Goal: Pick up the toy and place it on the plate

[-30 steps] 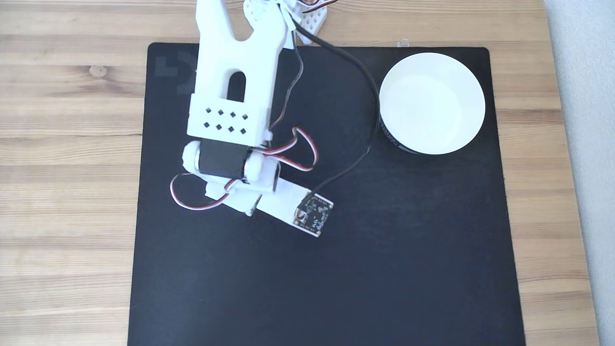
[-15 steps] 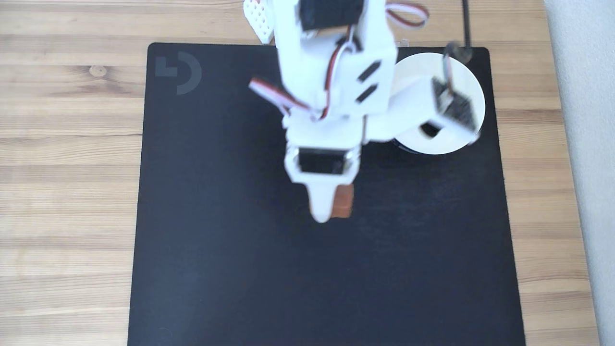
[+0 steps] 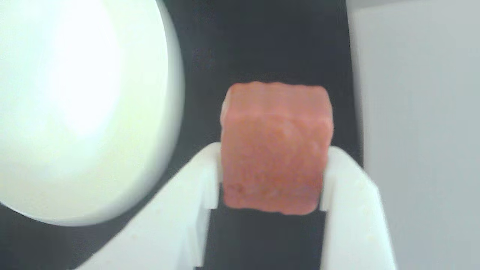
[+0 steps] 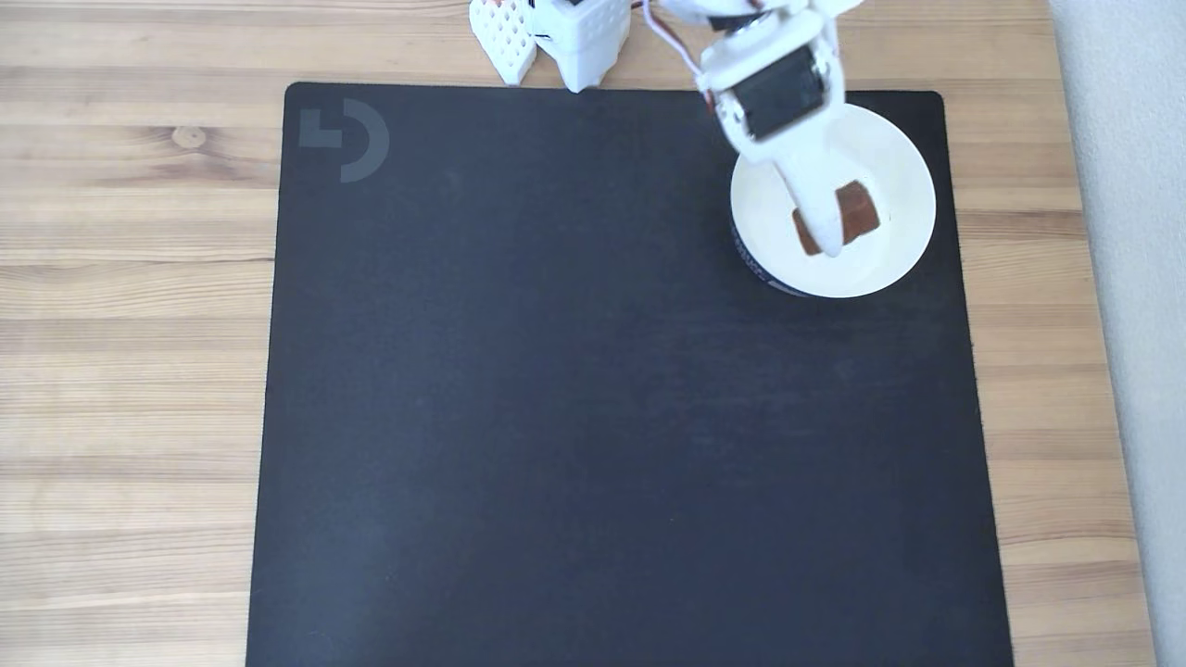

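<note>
The white two-finger gripper (image 3: pixel 272 180) is clamped on the small reddish-brown rough matte block, the toy (image 3: pixel 275 146), one finger on each side face. In the wrist view the round white deep plate (image 3: pixel 75 112) lies to the claw's left, over the black mat (image 3: pixel 262 37). In the fixed view the gripper (image 4: pixel 827 232) and toy (image 4: pixel 857 211) hang inside the plate (image 4: pixel 903 167) outline. Judgement: release depends on the toy being above the plate's floor; height above it cannot be told.

You're working on a light wood table (image 4: pixel 130 306) with visible grain and a knot near the upper left. A black mat (image 4: pixel 593 445) covers its middle. Along the right edge runs pale grey floor (image 4: pixel 1144 278). Daylight is soft and even.
</note>
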